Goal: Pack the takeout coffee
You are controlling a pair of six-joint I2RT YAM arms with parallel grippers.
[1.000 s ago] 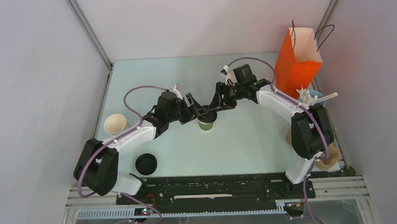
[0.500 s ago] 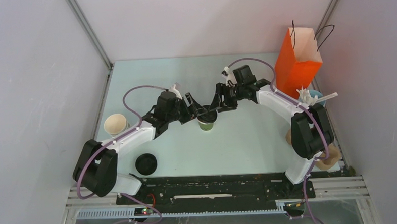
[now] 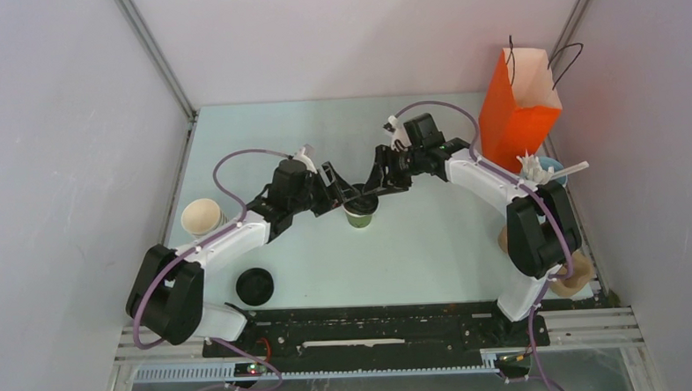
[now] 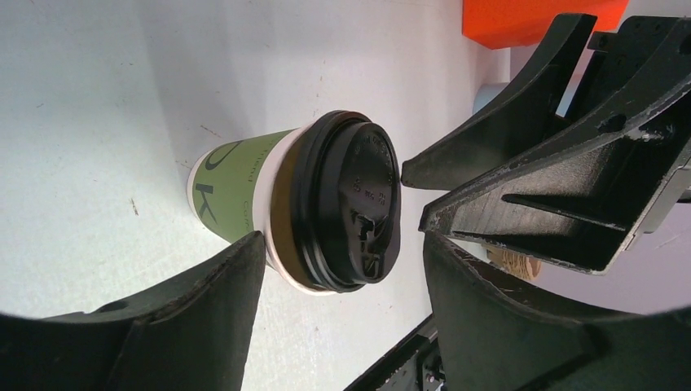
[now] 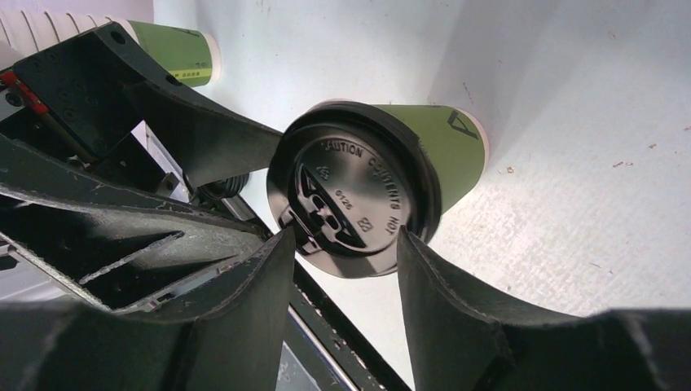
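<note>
Between the fingers of my right pincer (image 5: pixel 342 244) I read "CAUTION CONTENTS HOT" embossed around the black lid (image 5: pixel 350 204) of the takeout coffee (image 5: pixel 444 155); the cup's side print is too small to read.

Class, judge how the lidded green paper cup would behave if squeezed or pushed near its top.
The lidded green paper cup is paper-walled, so it probably dents under a hard squeeze. It stands upright and tapers to a narrower base, so a high push likely tips it. Its black lid probably stiffens the rim.

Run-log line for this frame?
left gripper: fingers open astride lidded coffee cup | right gripper: fingers open at its lid | cup upright on table
</note>
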